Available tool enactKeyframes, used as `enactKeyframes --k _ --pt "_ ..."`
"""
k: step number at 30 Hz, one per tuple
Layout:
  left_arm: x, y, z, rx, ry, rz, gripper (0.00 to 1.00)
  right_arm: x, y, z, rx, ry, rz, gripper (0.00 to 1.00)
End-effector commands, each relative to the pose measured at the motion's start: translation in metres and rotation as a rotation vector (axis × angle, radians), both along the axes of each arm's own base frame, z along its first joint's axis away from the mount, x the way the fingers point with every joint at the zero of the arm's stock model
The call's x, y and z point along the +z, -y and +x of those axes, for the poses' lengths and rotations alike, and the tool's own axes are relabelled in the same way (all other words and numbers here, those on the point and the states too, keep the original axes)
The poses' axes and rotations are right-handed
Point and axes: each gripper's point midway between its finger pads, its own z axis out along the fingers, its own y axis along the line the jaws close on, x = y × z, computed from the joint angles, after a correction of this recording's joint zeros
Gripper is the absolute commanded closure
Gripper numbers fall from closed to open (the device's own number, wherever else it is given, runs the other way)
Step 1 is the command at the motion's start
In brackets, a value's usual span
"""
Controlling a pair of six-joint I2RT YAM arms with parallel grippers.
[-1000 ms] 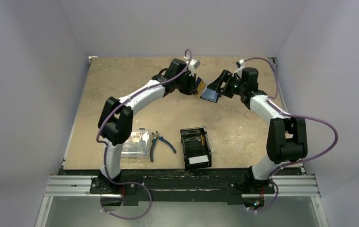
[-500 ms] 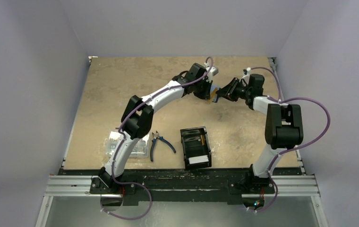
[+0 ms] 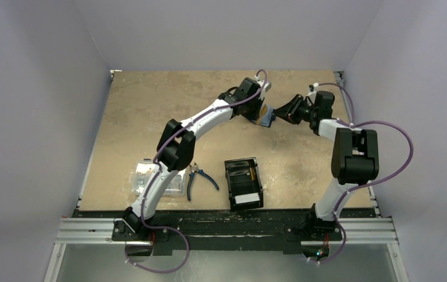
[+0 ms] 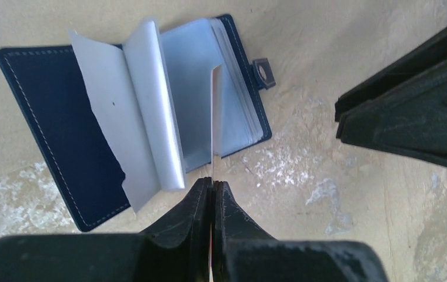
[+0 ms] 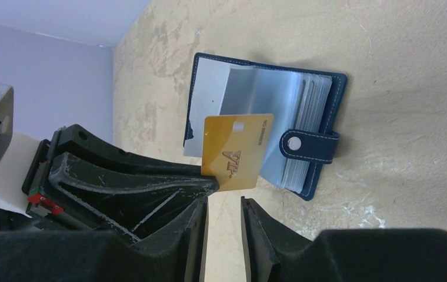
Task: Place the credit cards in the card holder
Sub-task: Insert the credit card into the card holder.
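The navy card holder lies open on the table, its clear sleeves fanned up and its snap strap out to one side. My left gripper is shut on an orange-yellow credit card, which shows edge-on in the left wrist view and hangs just over the sleeves. I cannot tell whether the card touches them. My right gripper faces the holder from the other side, open, with nothing between its fingers. From above, both grippers meet at the card holder at the back of the table.
A black open-topped tray with pale cards stands near the front edge. Blue-handled pliers lie left of it. A clear plastic box sits partly behind the left arm. The right gripper's black body is close to the holder.
The left arm has swung right, carrying the yellow card over the open holder. The right gripper has come off the holder, drawn back slightly to the right and narrowed its jaws.
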Motion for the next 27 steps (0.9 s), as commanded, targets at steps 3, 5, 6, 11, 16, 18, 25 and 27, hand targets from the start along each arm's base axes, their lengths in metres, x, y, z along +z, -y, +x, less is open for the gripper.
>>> enactKeyframes --k 3,5,6,11,16,18,25,27 --pt "0.017 0.000 0.025 0.055 0.052 -0.003 1.00 0.015 0.000 0.017 0.018 0.058 -0.034 0.67" --pt "0.017 -0.002 0.027 0.065 0.060 0.003 1.00 0.013 -0.002 0.018 0.028 0.054 -0.049 0.69" --pt "0.017 -0.003 0.028 0.068 0.064 0.007 1.00 0.012 -0.003 0.019 0.031 0.050 -0.057 0.71" --pt "0.026 -0.007 0.036 0.077 0.089 -0.002 1.00 0.006 -0.015 0.022 0.074 0.044 -0.064 0.83" --pt "0.031 -0.011 0.035 0.061 0.070 -0.025 1.00 0.004 -0.021 0.029 0.086 0.044 -0.095 0.85" --pt "0.034 -0.007 0.031 0.036 0.060 -0.046 1.00 0.002 -0.022 0.032 0.092 0.041 -0.092 0.82" --pt "0.045 -0.014 0.036 0.051 0.072 -0.073 1.00 -0.016 -0.029 0.042 0.113 0.002 -0.083 0.74" --pt "0.042 -0.020 0.040 0.060 0.071 -0.064 1.00 -0.017 -0.044 0.042 0.141 0.000 -0.086 0.74"
